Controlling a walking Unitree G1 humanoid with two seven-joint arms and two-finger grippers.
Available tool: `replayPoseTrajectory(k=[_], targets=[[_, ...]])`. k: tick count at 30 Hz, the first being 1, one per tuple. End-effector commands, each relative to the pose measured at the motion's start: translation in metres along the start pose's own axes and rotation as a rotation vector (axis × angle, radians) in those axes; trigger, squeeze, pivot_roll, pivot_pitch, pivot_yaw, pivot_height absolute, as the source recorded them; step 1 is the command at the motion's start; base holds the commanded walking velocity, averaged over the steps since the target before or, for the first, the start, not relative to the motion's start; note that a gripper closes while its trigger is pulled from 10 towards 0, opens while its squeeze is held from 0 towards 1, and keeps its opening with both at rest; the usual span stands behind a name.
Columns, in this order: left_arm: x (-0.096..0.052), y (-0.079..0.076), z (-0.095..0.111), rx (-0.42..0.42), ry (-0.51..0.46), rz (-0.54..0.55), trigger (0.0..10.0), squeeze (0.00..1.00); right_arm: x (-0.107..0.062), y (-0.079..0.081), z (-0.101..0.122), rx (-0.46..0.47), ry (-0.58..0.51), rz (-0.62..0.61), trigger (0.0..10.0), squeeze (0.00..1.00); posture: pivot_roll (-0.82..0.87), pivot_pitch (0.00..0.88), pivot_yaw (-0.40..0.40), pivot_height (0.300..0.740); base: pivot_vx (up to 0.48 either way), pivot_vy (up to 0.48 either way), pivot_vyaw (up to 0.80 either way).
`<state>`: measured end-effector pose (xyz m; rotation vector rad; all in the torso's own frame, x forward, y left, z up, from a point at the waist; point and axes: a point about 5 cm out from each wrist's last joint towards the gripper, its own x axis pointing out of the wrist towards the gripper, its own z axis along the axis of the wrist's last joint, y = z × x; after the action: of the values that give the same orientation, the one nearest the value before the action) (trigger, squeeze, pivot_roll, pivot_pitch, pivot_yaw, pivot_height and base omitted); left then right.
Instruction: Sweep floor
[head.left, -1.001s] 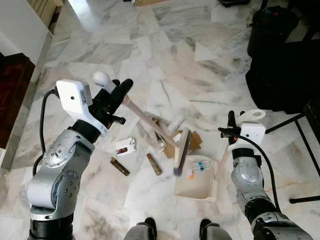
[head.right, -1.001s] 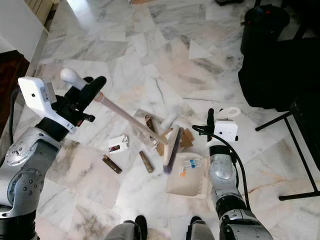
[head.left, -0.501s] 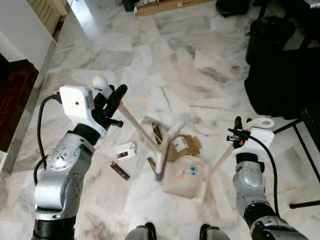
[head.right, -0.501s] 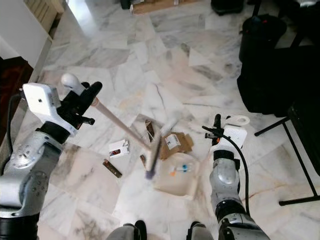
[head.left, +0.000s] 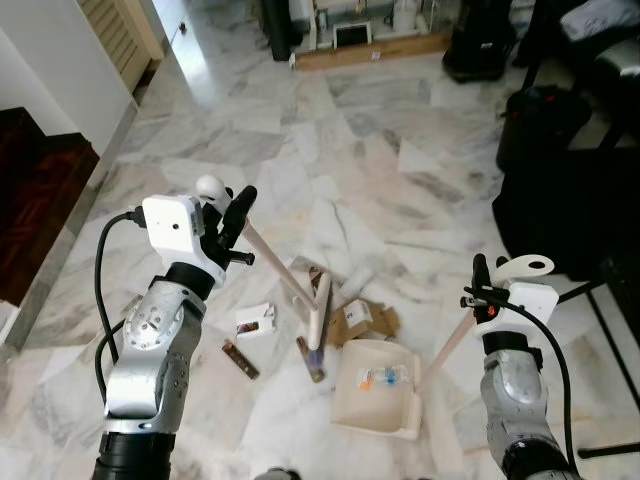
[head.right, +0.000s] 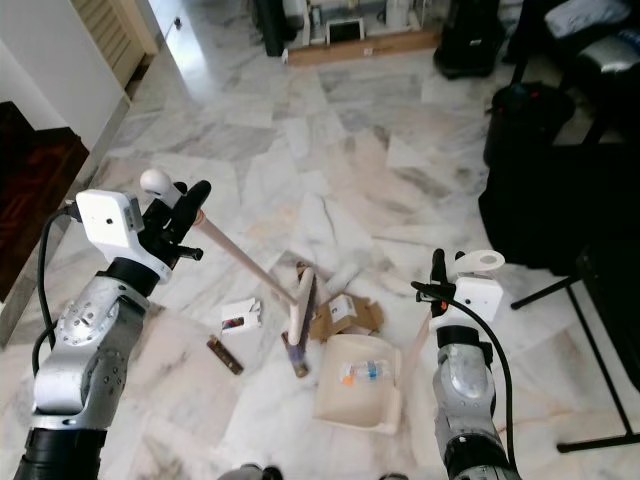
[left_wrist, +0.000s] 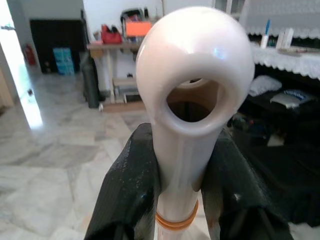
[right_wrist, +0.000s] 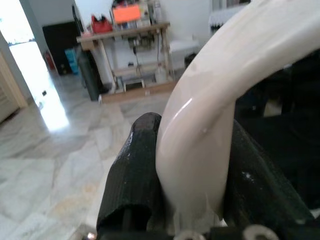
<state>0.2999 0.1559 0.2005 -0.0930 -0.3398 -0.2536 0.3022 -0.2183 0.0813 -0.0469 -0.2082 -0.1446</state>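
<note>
Gripping the broom (head.left: 283, 274) handle, the left gripper (head.left: 228, 212) is clamped shut; its bristles rest beside litter. The dustpan (head.left: 378, 388) handle is clasped by the right gripper (head.left: 482, 290).

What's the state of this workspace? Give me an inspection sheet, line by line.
Surface: marble floor, litter at the centre.
Job's things: broom head down beside the dustpan; the dustpan holds small scraps.
Clutter: small white box, brown cardboard, dark sticks on the floor.
Hands: left hand shut on the broom handle; right hand shut on the dustpan handle.
Cables: black cable along the left arm, another along the right.
Surroundings: black bags at right, shelf unit at the far end.
</note>
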Motion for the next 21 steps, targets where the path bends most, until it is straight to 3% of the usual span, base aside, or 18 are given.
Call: replayPoseTrajectory(k=[1,8,11,21], targets=[[0.001,0.003,0.009,0.037,-0.067,0.022,10.0,0.0,0.007,0.008,0.013,0.024,-0.061,0.023,10.0,0.0,0.06,0.0,0.086,0.74,0.0,0.0,0.0],[-0.002,0.003,-0.003,0.087,-0.059,0.048,10.0,0.0,0.012,0.016,0.019,0.134,-0.064,-0.02,10.0,0.0,0.05,0.0,0.082,0.74,0.0,0.0,0.0],[-0.009,0.011,-0.011,0.107,-0.041,0.092,10.0,0.0,0.016,0.018,0.025,0.166,-0.084,-0.045,10.0,0.0,0.05,0.0,0.085,0.74,0.0,0.0,0.0],[-0.021,0.026,-0.025,0.133,-0.025,0.209,10.0,0.0,0.028,0.011,0.035,0.127,-0.094,-0.015,10.0,0.0,0.04,0.0,0.043,0.74,0.0,0.0,0.0]])
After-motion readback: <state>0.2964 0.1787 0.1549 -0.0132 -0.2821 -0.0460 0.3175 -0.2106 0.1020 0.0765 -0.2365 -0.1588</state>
